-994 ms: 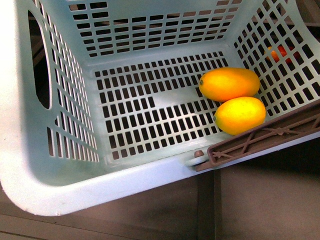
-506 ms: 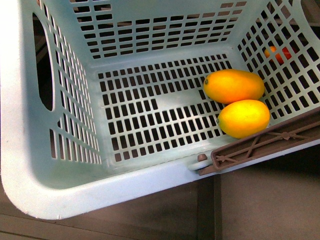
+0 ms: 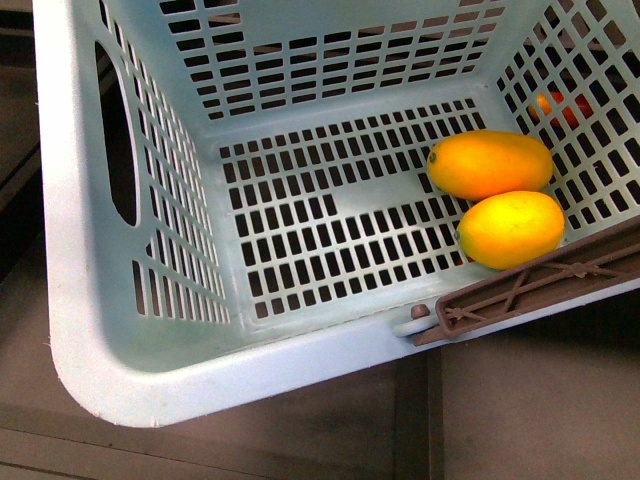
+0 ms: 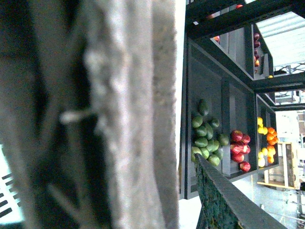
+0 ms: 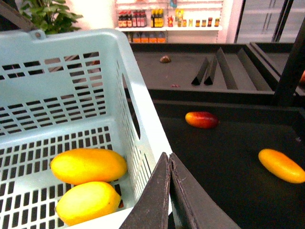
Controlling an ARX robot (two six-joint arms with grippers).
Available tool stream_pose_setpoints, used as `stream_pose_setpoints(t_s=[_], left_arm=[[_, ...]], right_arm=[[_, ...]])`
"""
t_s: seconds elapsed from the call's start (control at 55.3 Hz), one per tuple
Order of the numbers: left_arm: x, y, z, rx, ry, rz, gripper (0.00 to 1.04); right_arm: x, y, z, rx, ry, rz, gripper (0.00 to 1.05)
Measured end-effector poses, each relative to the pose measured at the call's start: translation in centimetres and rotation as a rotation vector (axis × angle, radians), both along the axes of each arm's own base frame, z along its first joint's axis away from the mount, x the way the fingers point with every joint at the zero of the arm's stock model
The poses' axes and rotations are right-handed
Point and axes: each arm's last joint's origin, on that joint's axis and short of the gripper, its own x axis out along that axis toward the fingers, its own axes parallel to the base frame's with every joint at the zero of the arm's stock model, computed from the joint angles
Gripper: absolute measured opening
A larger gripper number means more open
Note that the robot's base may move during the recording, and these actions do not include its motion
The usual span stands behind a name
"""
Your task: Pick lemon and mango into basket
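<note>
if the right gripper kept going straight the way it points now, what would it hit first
Probably the basket's near rim and slotted wall. The right gripper, fingers closed together, points along that corner. The red-and-yellow fruit on the dark shelf lies further along, though depth is hard to judge.

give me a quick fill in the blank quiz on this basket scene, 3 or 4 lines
1. The lemon and the mango both lie inside the ____.
2. In the front view, the fruit lying nearer the brown handle is the ____.
3. In the right wrist view, the right gripper has its jaws ____.
4. On the dark shelf outside the basket lies a red-and-yellow fruit, and further off an ____ one.

Missing words: basket; lemon; shut; orange-yellow
</note>
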Motion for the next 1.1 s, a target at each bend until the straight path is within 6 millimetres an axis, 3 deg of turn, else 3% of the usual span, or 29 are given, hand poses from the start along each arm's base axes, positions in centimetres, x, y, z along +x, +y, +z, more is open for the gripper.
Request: stream_pose_setpoints(t_s=[1.103], left_arm=[[0.0,0.0,0.0,0.001,0.000,0.002,0.28]], right_arm=[[-3.7,0.0,-0.4,0.000,-0.004,0.001,0.02]])
